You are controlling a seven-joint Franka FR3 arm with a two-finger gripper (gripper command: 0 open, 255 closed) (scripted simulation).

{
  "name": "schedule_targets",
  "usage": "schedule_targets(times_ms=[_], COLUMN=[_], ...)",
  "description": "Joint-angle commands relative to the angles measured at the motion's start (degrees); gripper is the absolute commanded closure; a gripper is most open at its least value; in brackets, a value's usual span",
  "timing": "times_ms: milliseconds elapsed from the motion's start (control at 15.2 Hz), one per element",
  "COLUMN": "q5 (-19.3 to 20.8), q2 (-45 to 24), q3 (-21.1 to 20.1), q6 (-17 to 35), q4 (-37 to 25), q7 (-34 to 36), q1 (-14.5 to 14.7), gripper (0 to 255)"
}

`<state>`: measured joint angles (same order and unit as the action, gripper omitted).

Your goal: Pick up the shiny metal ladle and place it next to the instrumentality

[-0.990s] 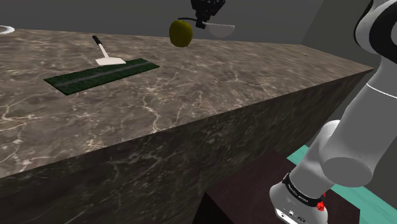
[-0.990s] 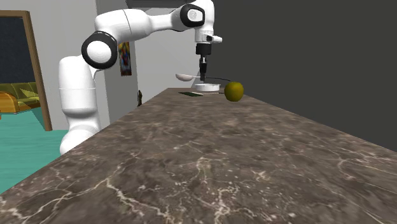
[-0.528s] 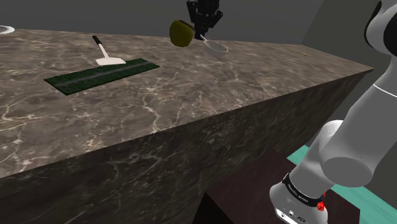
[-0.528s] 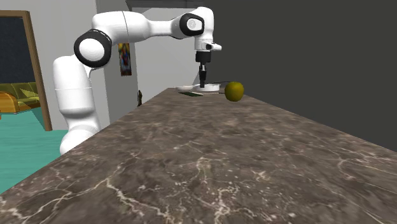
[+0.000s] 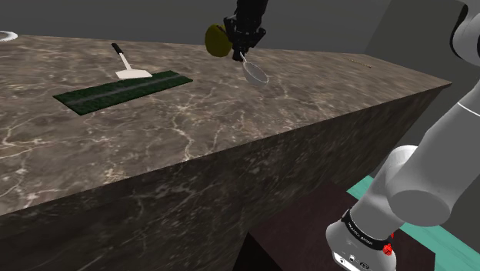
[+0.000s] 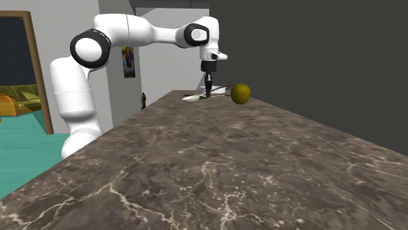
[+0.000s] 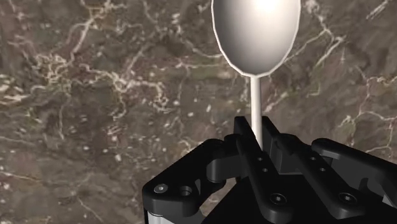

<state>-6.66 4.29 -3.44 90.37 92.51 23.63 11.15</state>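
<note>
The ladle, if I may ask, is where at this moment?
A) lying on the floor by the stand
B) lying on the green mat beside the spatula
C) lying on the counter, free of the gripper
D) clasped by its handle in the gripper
D: in the wrist view the ladle has its thin handle clasped in the gripper, with its pale bowl out ahead over the marbled counter.

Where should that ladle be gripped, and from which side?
Take the ladle by its thin straight handle, coming down from above, with a finger on either side of it. The bowl is wide and rounded, too broad to pinch. The gripper clasps the stem that way, bowl pointing ahead toward the marble counter.
</note>
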Motion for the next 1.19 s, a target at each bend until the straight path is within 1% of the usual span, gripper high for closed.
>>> schedule_targets(times_ms=[0,528,594,924,1122], q5=[0.10,0.09,0.10,0.09,0.19], q2=[0.00,0.00,-0.19,0.00,-1.78], q3=[-0.09,-0.13,-0.22,-0.13,0.15], q6=[1.47,1.47,1.55,1.47,-4.77], q4=[2.45,2.44,2.31,2.45,-5.55], q7=[0.14,0.14,0.30,0.14,0.34], q1=[0.06,0.02,0.09,0.02,-0.21], gripper=[255,255,0,0,0])
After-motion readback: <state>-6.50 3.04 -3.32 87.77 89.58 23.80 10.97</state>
